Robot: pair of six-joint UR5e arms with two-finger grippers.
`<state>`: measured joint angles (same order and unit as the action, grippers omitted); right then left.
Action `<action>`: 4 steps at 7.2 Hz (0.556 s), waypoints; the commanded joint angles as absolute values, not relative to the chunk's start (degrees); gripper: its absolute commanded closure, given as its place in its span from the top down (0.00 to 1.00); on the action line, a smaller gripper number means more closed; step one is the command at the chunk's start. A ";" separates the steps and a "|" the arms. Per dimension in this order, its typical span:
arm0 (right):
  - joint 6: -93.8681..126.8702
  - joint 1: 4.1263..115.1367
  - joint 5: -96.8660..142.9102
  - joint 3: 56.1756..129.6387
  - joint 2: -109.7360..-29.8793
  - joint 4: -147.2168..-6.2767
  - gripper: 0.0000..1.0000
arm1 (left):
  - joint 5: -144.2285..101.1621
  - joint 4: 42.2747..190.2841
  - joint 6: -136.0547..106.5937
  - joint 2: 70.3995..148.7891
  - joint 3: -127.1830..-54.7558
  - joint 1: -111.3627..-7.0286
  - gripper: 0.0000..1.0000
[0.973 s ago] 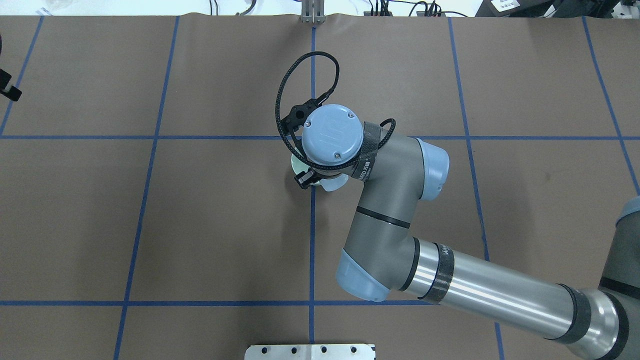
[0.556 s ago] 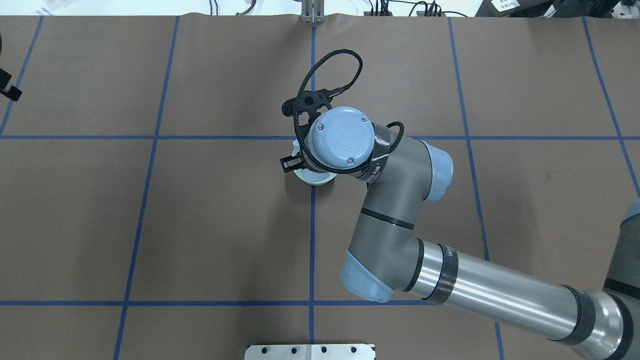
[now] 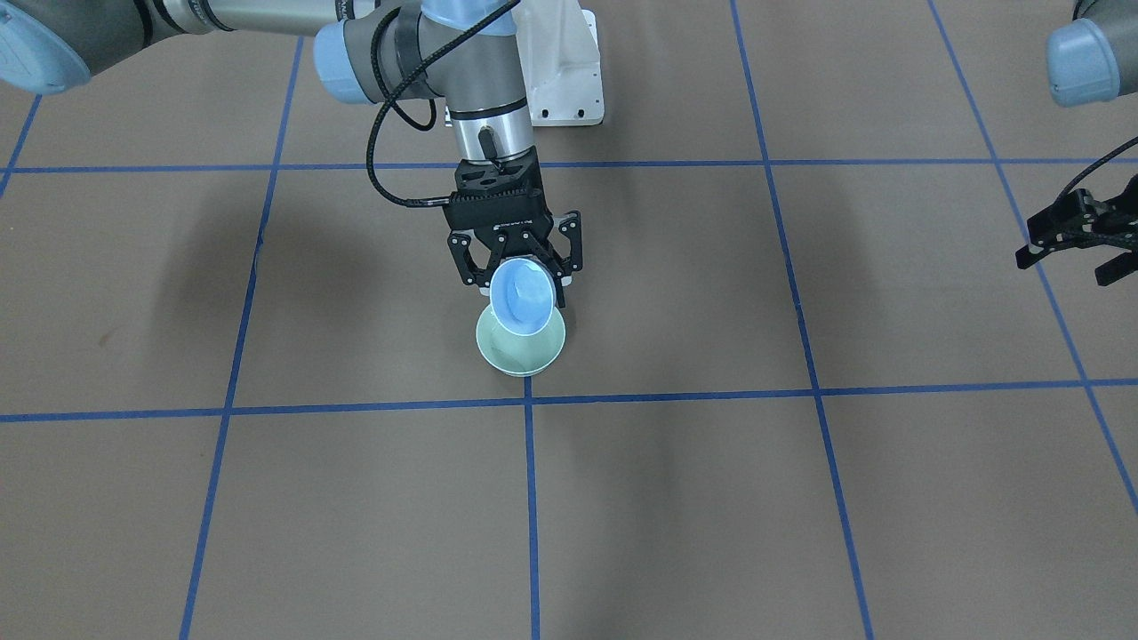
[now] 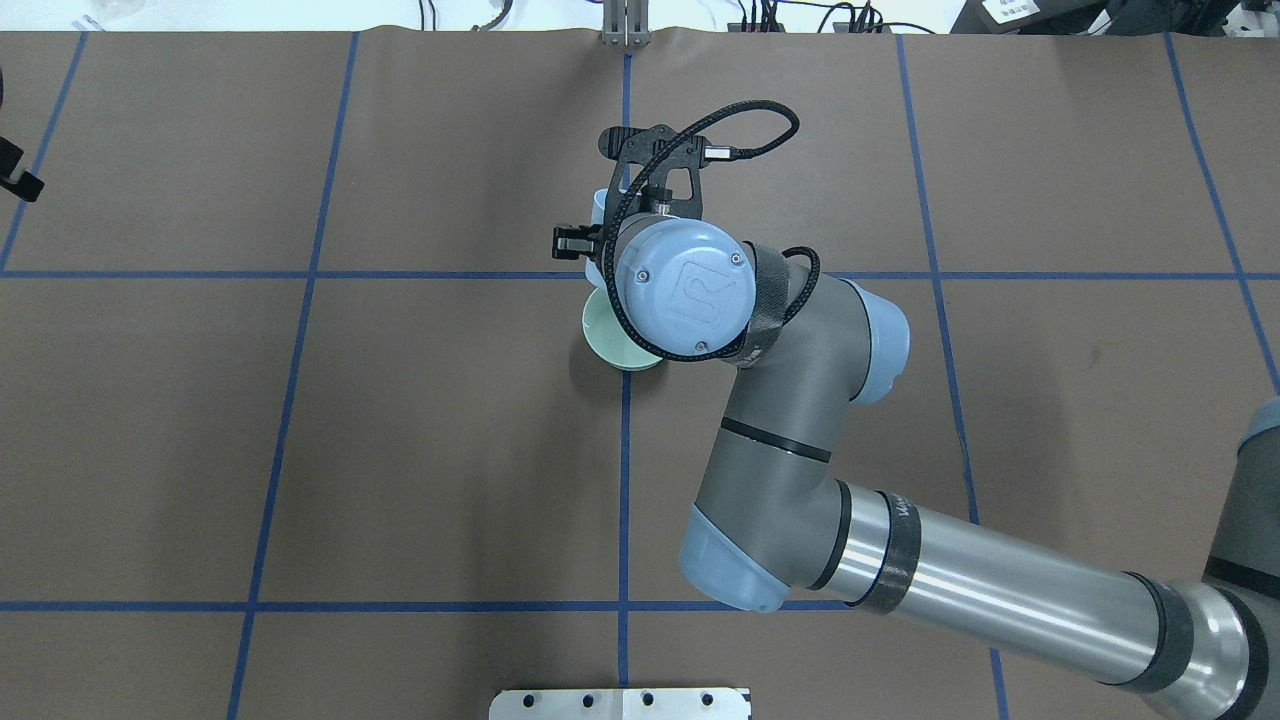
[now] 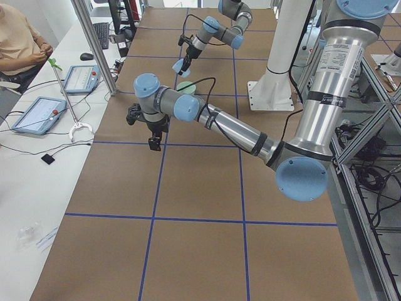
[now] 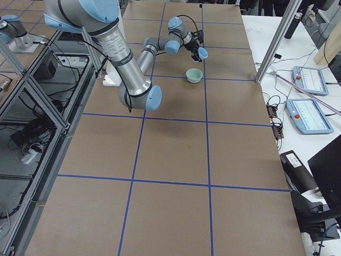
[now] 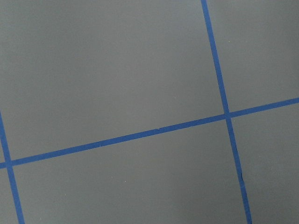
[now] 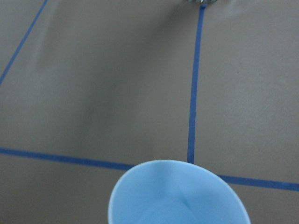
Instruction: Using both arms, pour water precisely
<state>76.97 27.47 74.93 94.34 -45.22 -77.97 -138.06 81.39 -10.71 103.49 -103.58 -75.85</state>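
My right gripper (image 3: 517,280) is shut on a light blue cup (image 3: 523,298) and holds it tilted, its mouth turned away from the robot, just above a pale green bowl (image 3: 521,348) that stands on the table. From overhead the wrist hides most of the cup (image 4: 598,208) and part of the bowl (image 4: 608,335). The right wrist view looks into the cup (image 8: 180,193); I can make out no water in it or in the bowl. My left gripper (image 3: 1074,249) hangs open and empty far off at the table's side.
The brown table cover (image 3: 800,498) carries a grid of blue tape lines (image 3: 528,498). The white pedestal base (image 3: 562,80) stands behind the bowl. Tablets (image 5: 41,113) and an operator (image 5: 19,37) are at the far table edge.
The right wrist has turned, swinging the gripper and the blue cup from the bowl's near side round its left to the far side. The bowl has stayed in place.
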 commanded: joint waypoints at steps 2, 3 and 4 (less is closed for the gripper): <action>86.28 27.86 60.51 94.39 -49.37 -79.45 0.00 | -139.13 81.39 -10.99 103.45 -103.62 -75.85 1.00; 93.79 28.04 56.47 94.48 -51.13 -79.45 0.00 | -139.22 81.39 -10.99 103.45 -103.71 -75.85 1.00; 95.08 28.56 53.21 94.74 -53.33 -79.63 0.00 | -139.22 81.39 -10.99 103.45 -103.62 -75.85 1.00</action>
<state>91.04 28.05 57.94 94.53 -50.69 -79.43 -139.16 81.40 -10.98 103.45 -103.67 -75.85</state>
